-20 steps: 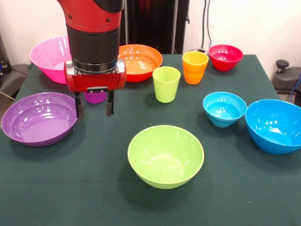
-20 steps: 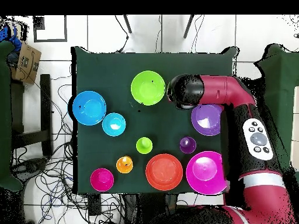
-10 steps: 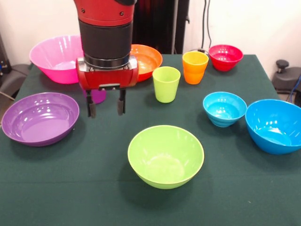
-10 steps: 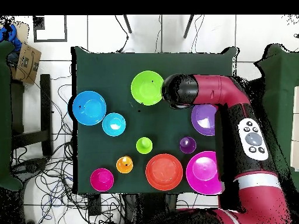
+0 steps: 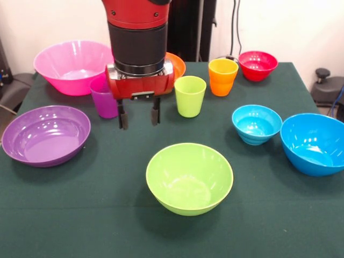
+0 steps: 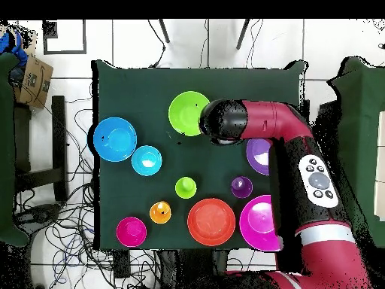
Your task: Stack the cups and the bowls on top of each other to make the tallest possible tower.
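1. The fingers (image 5: 139, 114) are spread apart and holding nothing, hanging above the table (image 5: 97, 215) between the purple cup (image 5: 103, 97) and the lime green cup (image 5: 190, 95)
2. The lime green bowl (image 5: 189, 178) sits nearer the camera in the front view, just past the fingers and a touch to the picture's right. My guess is that's the target, so the move would be a short shift that way and then down onto its rim
3. Nothing is stacked yet, everything stands on its own on the dark green cloth
4. It's all glossy plastic, round and smooth, so probably slippery to pinch
5. The rest: big pink bowl (image 5: 72, 65), orange bowl (image 5: 175, 63) half hidden behind the arm, shallow purple bowl (image 5: 45, 134), orange cup (image 5: 222, 76), small red bowl (image 5: 258, 65), small light blue bowl (image 5: 256, 123), big blue bowl (image 5: 315, 142)
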### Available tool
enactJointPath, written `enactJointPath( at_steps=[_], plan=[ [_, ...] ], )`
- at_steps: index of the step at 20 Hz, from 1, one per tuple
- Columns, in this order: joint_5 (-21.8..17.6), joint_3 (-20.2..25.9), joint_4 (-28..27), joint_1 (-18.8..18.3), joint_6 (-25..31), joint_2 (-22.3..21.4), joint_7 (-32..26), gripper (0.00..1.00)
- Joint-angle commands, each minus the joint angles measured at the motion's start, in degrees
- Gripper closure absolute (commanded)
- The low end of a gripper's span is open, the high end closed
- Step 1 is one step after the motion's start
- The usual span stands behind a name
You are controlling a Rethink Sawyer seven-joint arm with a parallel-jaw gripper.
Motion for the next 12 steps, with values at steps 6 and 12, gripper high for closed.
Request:
enactJointPath(
  at_steps=[6, 12],
  plan=[
    [2.13, 0.09, 3.32, 1.01, -3.78, 2.81, 6.73, 0.0],
    [2.36, -0.62, 1.72, 1.95, -2.17, 2.73, 6.7, 0.0]
  ],
)
